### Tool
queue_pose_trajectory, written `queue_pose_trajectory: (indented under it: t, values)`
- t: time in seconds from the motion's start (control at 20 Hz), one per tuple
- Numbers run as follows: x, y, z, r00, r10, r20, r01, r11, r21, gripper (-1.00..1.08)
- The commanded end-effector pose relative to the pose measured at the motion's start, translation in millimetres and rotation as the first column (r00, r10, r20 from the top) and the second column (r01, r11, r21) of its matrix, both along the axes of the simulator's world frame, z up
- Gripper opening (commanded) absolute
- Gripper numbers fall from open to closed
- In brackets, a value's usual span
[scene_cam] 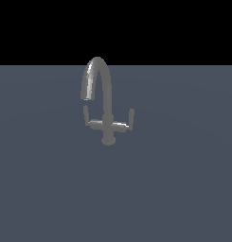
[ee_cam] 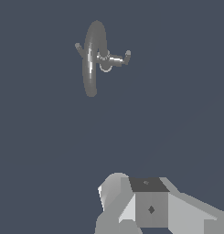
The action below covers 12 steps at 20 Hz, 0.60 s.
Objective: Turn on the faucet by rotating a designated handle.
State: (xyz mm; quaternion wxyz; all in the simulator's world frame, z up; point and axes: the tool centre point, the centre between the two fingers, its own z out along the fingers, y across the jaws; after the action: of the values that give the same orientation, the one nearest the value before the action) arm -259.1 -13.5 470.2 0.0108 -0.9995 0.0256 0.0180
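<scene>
The faucet [scene_cam: 107, 101] is a small grey gooseneck tap standing upright on a flat grey-blue surface, with its spout mouth toward the exterior view's left. The handle [scene_cam: 123, 124] is the thin lever with a bent tip on the stem's far side from the mouth, toward the exterior view's right. The matching lever [scene_cam: 89, 120] sits under the mouth. In the wrist view the faucet [ee_cam: 91, 59] is seen from above and far off, with the handle [ee_cam: 118, 59] sticking out of the stem. Part of my gripper [ee_cam: 147, 203] shows at that picture's edge, well away from the faucet. It holds nothing I can see. It is out of the exterior view.
The grey-blue surface [scene_cam: 174, 189] stretches flat all around the faucet, under a black background. Nothing else stands on it.
</scene>
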Motion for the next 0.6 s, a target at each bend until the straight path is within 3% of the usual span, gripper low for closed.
queue_pose_trajectory:
  t: [0.0,0.25,0.55]
  values:
    - [0,0,0,1.000,0.000,0.000,0.000,1.000,0.000,-1.00]
    - [4,-2,-2,1.000,-0.008,-0.005,0.008,1.000,0.016,-1.00]
    - [20,-10,-9,0.999,-0.036,-0.025,0.038,0.996,0.079,-1.00]
